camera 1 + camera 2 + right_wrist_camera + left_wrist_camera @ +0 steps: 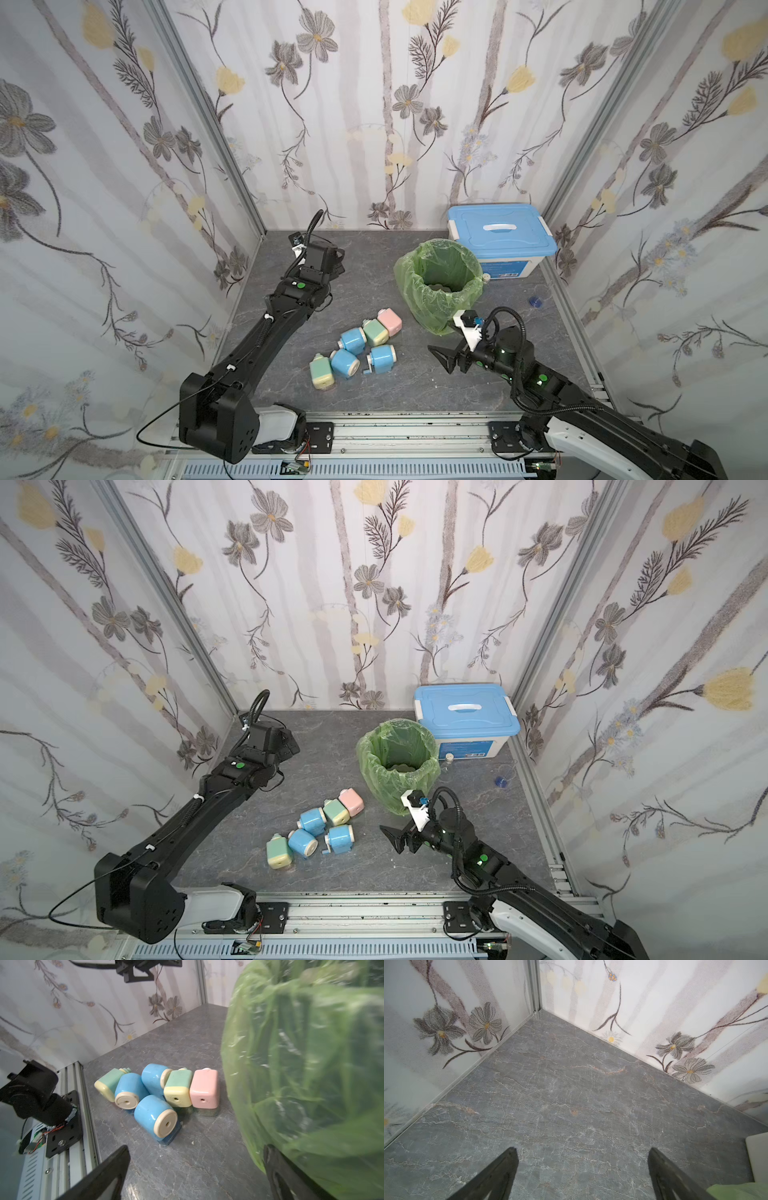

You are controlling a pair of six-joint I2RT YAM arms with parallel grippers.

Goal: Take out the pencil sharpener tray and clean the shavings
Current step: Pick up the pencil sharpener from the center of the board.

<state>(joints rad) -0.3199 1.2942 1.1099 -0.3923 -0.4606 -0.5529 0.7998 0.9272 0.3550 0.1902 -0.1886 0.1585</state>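
Several pencil sharpeners lie in a huddle mid-table: a pink one, two green-and-yellow ones and three blue ones. The nearest blue sharpener shows its translucent blue tray still seated in its base. Shavings are tiny whitish flecks on the table beside it. My right gripper is open and empty, right of the huddle and close against the green bag. My left gripper is open over bare table in the back left corner.
A bin lined with a green bag stands behind the right gripper. Behind the bin, at the back right, is a white box with a blue lid. A small blue cap lies near the right wall. Flowered walls enclose three sides.
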